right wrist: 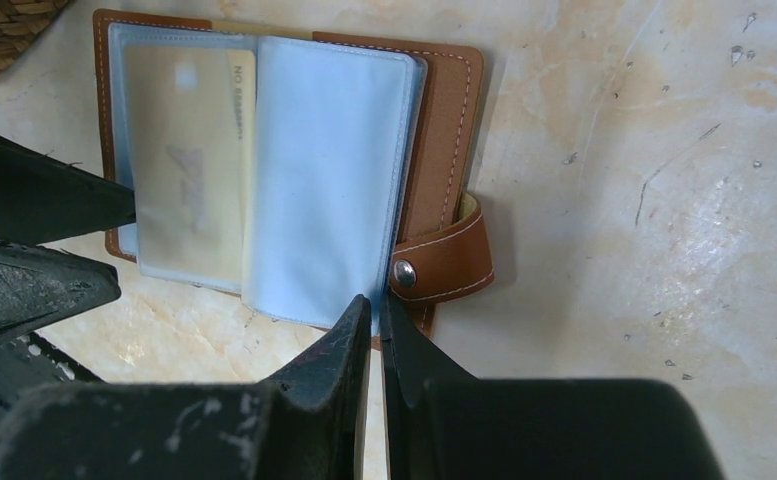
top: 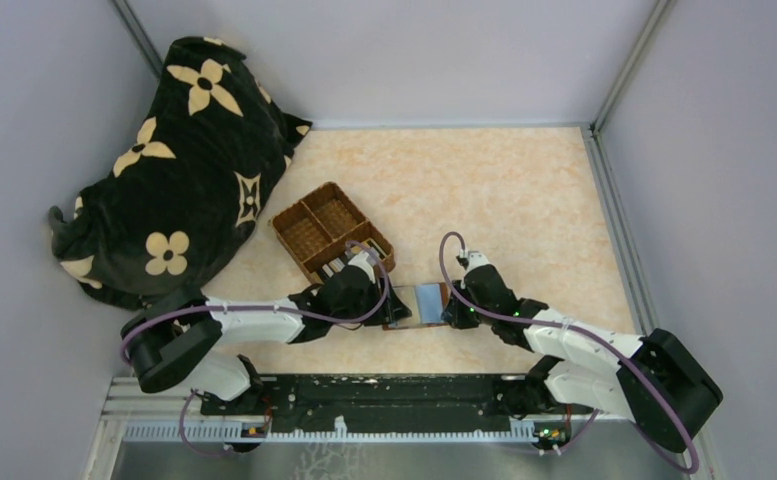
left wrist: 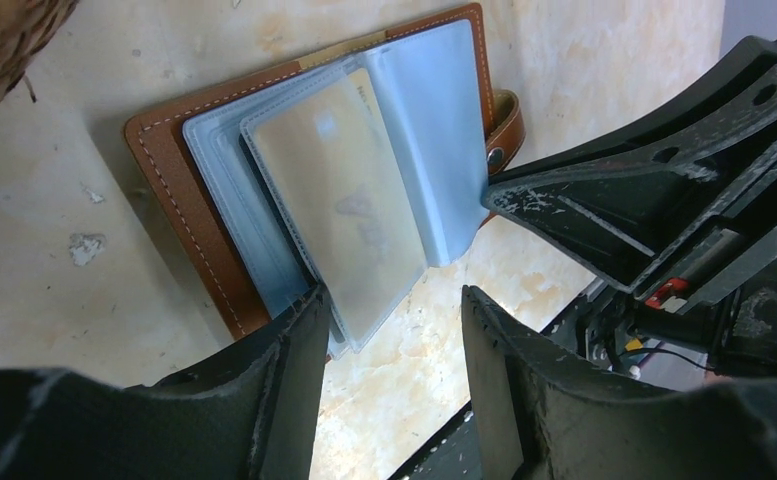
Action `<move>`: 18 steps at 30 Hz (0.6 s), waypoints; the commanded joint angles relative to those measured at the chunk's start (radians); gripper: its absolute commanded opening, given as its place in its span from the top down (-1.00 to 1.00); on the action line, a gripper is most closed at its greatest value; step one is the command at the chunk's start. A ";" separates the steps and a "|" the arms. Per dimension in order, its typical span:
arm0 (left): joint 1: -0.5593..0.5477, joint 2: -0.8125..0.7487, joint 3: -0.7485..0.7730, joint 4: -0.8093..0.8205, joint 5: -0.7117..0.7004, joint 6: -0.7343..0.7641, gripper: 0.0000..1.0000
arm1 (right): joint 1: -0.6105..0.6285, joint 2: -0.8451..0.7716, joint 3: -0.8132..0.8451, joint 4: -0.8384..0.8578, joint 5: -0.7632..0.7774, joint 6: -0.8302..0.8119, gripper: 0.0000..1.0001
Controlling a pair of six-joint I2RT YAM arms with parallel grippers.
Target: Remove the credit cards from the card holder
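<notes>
Counts: 1 card holder [top: 426,303], 1 wicker basket [top: 302,203] with 3 compartments, 1 black bag [top: 179,170] with cream flower prints, 2 arms.

Only 1 credit card [right wrist: 189,130] is clearly seen. It is gold-tan and sits inside a clear sleeve. There are several grey-blue plastic sleeves [right wrist: 329,170], at least 3 layers in the left wrist view. A few pale flat pieces [top: 335,267] lie in the basket's long near compartment, too small to count or identify.

Holder: on the tabletop [top: 504,200] near its front edge, between the two tools and just in front of the basket. It lies open and flat, inner face up, brown cover underneath. In the top view the two halves spread left to right and the spine runs roughly near to far. The snap strap [right wrist: 444,265] sticks out on the side toward the right tool. The card's long axis runs parallel to the spine.

Writing: one line of small print along the card's long edge, starting "NO" followed by digits too blurred to read. There is a faint logo shape mid-card, unreadable. No brand text is legible.

Left tool [left wrist: 392,300]: fingers wide apart, holding nothing, set either side of the lower edge of the sleeve holding the card. One fingertip [left wrist: 309,310] is right at the sleeve corner.

Right tool [right wrist: 375,305]: fingers nearly together with only a thin slit between them. The tips are at the holder's edge beside the snap strap. Cannot tell if anything is pinched between them.
</notes>
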 commanded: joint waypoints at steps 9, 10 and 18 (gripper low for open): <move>-0.008 -0.025 0.065 0.032 0.046 0.010 -0.15 | -0.003 0.023 -0.025 0.060 -0.016 0.012 0.83; -0.008 -0.024 0.066 0.032 0.050 0.009 -0.15 | -0.003 0.024 -0.025 0.060 -0.015 0.012 0.83; -0.012 -0.021 0.080 0.029 0.053 0.012 -0.15 | -0.003 0.027 -0.031 0.066 -0.014 0.011 0.84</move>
